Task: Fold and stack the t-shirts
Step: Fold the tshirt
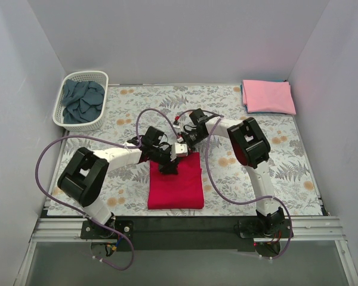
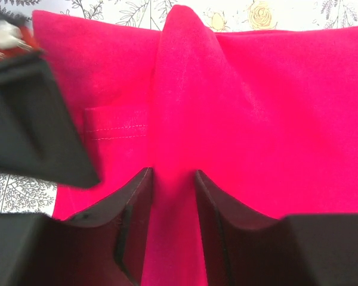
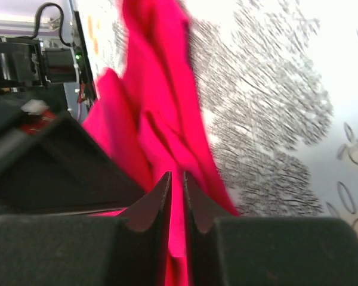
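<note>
Red t-shirt (image 1: 176, 187), folded rectangle, far edge ridged, left pincer (image 2: 172, 176) closing and right pincer (image 3: 176, 179) tight on it.

- The red t-shirt (image 1: 175, 182) is looking like soft matt cloth, kinda fleecy up close in the left wrist view, with a line of stitching showing.
- The pink t-shirt (image 1: 268, 96) is reading as smooth matt cloth too.
- The slate-blue t-shirt (image 1: 82, 102) is looking matt and rumpled.
- The basket (image 1: 77, 126) is showing up as white plastic lattice with a slight sheen.
- The floral cloth (image 1: 286, 173) is coming across as flat, matt printed fabric.
- The left gripper (image 2: 172, 176) and right gripper (image 3: 176, 179) are both showing matt black plastic.
- The left arm (image 1: 122, 157) and right arm (image 1: 261, 182) are wearing smooth white and black plastic shells.
- The cables (image 1: 37, 171) are looking glossy purple.
- The rail (image 1: 185, 229) is looking like pale metal.
</note>
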Available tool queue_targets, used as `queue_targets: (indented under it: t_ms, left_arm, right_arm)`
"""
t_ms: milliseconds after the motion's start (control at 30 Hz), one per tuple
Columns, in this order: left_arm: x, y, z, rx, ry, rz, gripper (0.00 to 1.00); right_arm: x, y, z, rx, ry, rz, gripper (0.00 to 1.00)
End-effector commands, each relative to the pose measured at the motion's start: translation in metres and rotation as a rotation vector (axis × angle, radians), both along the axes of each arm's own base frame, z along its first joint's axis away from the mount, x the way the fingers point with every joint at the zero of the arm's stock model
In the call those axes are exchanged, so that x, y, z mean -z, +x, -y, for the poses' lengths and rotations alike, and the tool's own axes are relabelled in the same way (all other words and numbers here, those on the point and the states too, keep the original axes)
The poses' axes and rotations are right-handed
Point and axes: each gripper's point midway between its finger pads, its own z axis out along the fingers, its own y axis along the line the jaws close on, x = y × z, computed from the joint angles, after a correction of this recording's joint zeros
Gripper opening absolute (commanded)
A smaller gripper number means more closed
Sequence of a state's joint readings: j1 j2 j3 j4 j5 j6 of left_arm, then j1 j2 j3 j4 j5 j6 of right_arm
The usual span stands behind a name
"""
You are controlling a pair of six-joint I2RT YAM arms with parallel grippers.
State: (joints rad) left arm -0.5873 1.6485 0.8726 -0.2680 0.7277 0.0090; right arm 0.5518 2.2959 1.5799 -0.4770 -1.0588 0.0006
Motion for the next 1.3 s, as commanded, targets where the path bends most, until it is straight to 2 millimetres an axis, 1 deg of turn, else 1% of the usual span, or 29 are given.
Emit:
queue_targets:
  t_ms: [0,67,100,167,200,267,433,567,600,667,733,767,867,933,1000,1033,1067,1167,1267]
  left_arm:
    - [-0.009,0.004,0.006,0.005,-0.019,0.044,0.27]
    - [-0.011,0.003,0.006,0.008,-0.02,0.047,0.19]
    - [-0.016,0.003,0.007,0.01,-0.028,0.058,0.11]
    - [-0.021,0.001,0.007,0.011,-0.031,0.066,0.0]
    - [-0.028,0.003,0.008,0.009,-0.04,0.087,0.0]
    - [-0.035,0.005,0.008,0.01,-0.043,0.106,0.0]
    - [-0.058,0.018,0.009,0.003,-0.057,0.195,0.0]
    - [-0.063,0.032,0.011,0.0,-0.049,0.239,0.0]
    - [-0.058,0.036,0.01,0.0,-0.039,0.238,0.0]
    - [-0.061,0.051,0.008,-0.022,-0.041,0.268,0.0]
    - [-0.058,0.061,0.004,-0.036,-0.034,0.274,0.0]
    - [-0.054,0.064,0.003,-0.036,-0.028,0.271,0.0]
    - [-0.053,0.072,0.001,-0.047,-0.017,0.295,0.0]
    - [-0.051,0.071,-0.001,-0.044,-0.017,0.289,0.0]
    - [-0.054,0.065,0.0,-0.03,-0.033,0.284,0.0]
    - [-0.052,0.058,0.0,-0.016,-0.042,0.27,0.0]
    - [-0.056,0.055,0.0,-0.013,-0.052,0.268,0.0]
    - [-0.055,0.049,-0.004,-0.018,-0.049,0.257,0.0]
    - [-0.06,0.041,-0.005,0.0,-0.061,0.264,0.0]
  right_arm:
    - [0.018,-0.007,0.004,0.003,-0.013,-0.057,0.18]
    - [0.028,-0.01,0.007,0.008,-0.032,-0.079,0.17]
    - [0.031,-0.011,0.008,0.005,-0.034,-0.08,0.16]
    - [0.038,-0.016,0.01,0.003,-0.046,-0.102,0.15]
    - [0.04,-0.017,0.011,0.004,-0.047,-0.103,0.15]
    - [0.043,-0.02,0.012,0.001,-0.05,-0.111,0.15]
    - [0.043,-0.023,0.013,-0.003,-0.044,-0.109,0.14]
    - [0.043,-0.023,0.013,-0.003,-0.04,-0.116,0.14]
    - [0.043,-0.023,0.013,-0.003,-0.04,-0.117,0.14]
    - [0.042,-0.023,0.013,-0.004,-0.036,-0.116,0.14]
    - [0.041,-0.024,0.013,-0.004,-0.035,-0.117,0.14]
    - [0.041,-0.025,0.014,-0.005,-0.035,-0.119,0.14]
    - [0.041,-0.024,0.014,-0.003,-0.038,-0.113,0.14]
    - [0.039,-0.022,0.014,0.0,-0.04,-0.103,0.14]
    - [0.035,-0.017,0.012,0.003,-0.039,-0.08,0.14]
    - [0.028,-0.013,0.01,0.004,-0.031,-0.06,0.15]
    - [0.025,-0.009,0.008,0.007,-0.032,-0.038,0.15]
    - [0.009,0.0,0.004,0.015,-0.023,0.02,0.15]
    - [-0.014,0.011,-0.001,0.017,0.008,0.074,0.17]
